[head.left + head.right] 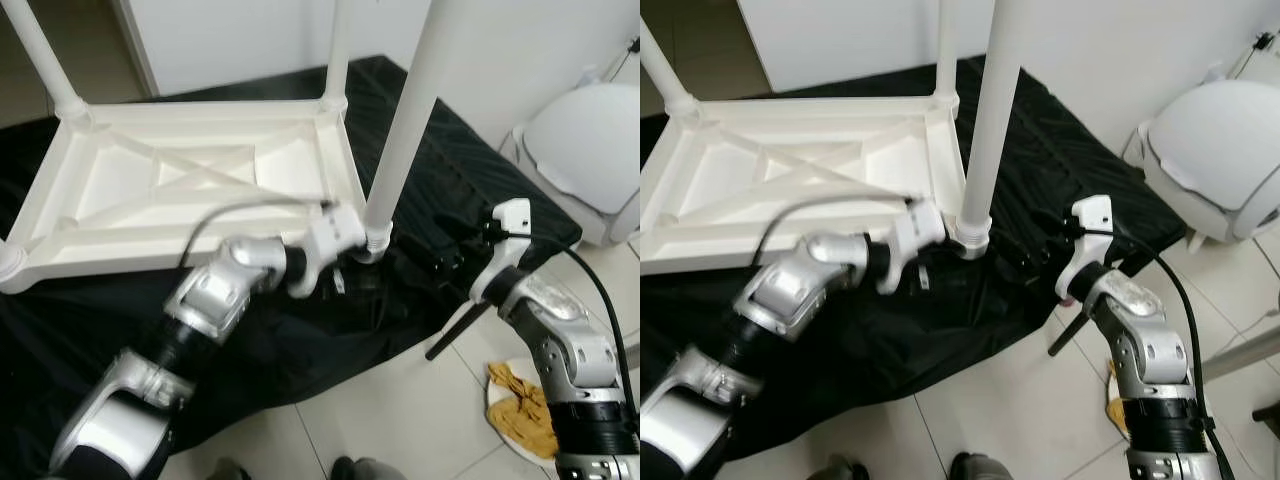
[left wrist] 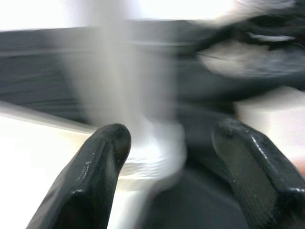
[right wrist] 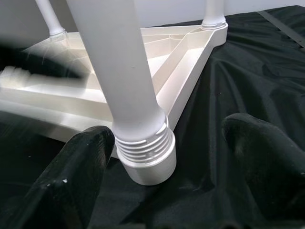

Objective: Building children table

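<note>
The upright white leg (image 1: 405, 120), threaded into the near corner socket (image 3: 145, 152) of the upturned white tabletop (image 1: 190, 190), is the main obstacle. The left tool (image 2: 167, 157) stands open just beside the leg's base, with the tabletop rim close behind it. The right tool (image 3: 162, 162) faces the same base, spread wide, with bare black cloth (image 3: 248, 76) on the side away from the tabletop. Beyond the cloth's edge lies open tiled floor (image 1: 400, 420), bounded by a white rounded bin (image 1: 590, 150) and a plate with a yellow rag (image 1: 520, 405).

We reach our left gripper (image 2: 167, 143) forward with fingers spread; our right gripper (image 3: 176, 157) extends beside it, fingers likewise parted.
</note>
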`<state>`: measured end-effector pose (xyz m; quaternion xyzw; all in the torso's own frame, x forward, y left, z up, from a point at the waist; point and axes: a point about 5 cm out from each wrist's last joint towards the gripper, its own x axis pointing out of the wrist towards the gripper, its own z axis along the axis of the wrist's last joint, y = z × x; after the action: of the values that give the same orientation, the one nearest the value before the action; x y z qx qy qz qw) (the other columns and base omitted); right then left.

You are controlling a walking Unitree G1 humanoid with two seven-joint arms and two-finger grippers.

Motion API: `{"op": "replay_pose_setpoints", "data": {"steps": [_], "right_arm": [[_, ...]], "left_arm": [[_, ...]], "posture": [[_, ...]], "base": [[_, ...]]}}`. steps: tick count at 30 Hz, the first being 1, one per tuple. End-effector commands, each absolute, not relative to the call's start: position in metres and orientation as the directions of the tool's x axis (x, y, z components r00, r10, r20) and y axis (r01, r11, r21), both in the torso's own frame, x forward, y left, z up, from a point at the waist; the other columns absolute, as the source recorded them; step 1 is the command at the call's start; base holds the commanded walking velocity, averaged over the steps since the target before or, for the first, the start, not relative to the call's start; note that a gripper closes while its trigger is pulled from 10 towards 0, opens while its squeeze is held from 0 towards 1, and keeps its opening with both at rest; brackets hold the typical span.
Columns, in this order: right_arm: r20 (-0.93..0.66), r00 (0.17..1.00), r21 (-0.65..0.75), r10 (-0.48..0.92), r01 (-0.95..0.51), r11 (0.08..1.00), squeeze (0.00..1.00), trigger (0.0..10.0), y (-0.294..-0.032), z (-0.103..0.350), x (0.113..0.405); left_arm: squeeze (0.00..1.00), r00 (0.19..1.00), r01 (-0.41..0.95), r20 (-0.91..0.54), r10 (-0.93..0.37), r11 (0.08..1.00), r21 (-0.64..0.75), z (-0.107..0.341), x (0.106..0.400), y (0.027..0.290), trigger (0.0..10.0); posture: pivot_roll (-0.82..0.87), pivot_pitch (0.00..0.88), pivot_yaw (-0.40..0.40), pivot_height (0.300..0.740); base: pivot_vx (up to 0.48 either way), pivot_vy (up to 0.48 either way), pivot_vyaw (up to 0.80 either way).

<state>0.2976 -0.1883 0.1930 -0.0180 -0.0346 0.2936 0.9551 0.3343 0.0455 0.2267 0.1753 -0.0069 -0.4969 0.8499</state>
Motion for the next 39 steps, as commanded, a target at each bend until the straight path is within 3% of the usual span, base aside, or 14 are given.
{"op": "replay_pose_setpoints", "data": {"steps": [1, 4, 13, 20, 28, 39], "right_arm": [[0.051, 0.825, -0.058, 0.563, -0.560, 0.826, 0.00, 10.0, -0.190, 0.191, 0.297], [0.015, 0.772, -0.036, 0.635, -0.635, 0.772, 0.00, 10.0, -0.183, 0.185, 0.287], [-0.043, 0.696, -0.031, 0.717, -0.718, 0.695, 0.00, 10.0, -0.177, 0.177, 0.272], [-0.079, 0.701, -0.032, 0.709, -0.713, 0.701, 0.00, 10.0, -0.184, 0.172, 0.260], [-0.082, 0.698, -0.029, 0.711, -0.715, 0.699, 0.00, 10.0, -0.184, 0.172, 0.260], [-0.089, 0.687, -0.038, 0.722, -0.726, 0.686, 0.00, 10.0, -0.182, 0.174, 0.260]], "left_arm": [[0.00, 0.628, 0.767, -0.160, -0.762, 0.570, 0.296, 0.221, 0.346, 0.057, 10.0], [0.00, 0.700, 0.701, -0.165, -0.694, 0.625, 0.344, 0.224, 0.360, 0.068, 10.0], [0.00, 0.702, 0.704, -0.239, -0.671, 0.604, 0.375, 0.208, 0.363, 0.067, 10.0], [0.00, 0.562, 0.823, -0.360, -0.745, 0.461, 0.330, 0.181, 0.345, 0.062, 10.0], [0.00, 0.561, 0.823, -0.364, -0.744, 0.453, 0.342, 0.179, 0.346, 0.065, 10.0], [0.00, 0.611, 0.789, -0.477, -0.632, 0.436, 0.433, 0.152, 0.354, 0.061, 10.0]], "posture": [[-0.12, 0.133, 0.001, 0.740], [-0.12, 0.136, 0.005, 0.740], [-0.13, 0.139, 0.012, 0.740], [-0.15, 0.160, 0.034, 0.740], [-0.15, 0.155, 0.034, 0.740], [-0.15, 0.157, 0.031, 0.740]], "base": [[0.000, 0.000, 0.00], [0.000, 0.000, 0.00], [0.000, 0.000, 0.00], [0.000, 0.000, 0.00], [0.000, 0.000, 0.00], [0.000, 0.000, 0.00]]}}
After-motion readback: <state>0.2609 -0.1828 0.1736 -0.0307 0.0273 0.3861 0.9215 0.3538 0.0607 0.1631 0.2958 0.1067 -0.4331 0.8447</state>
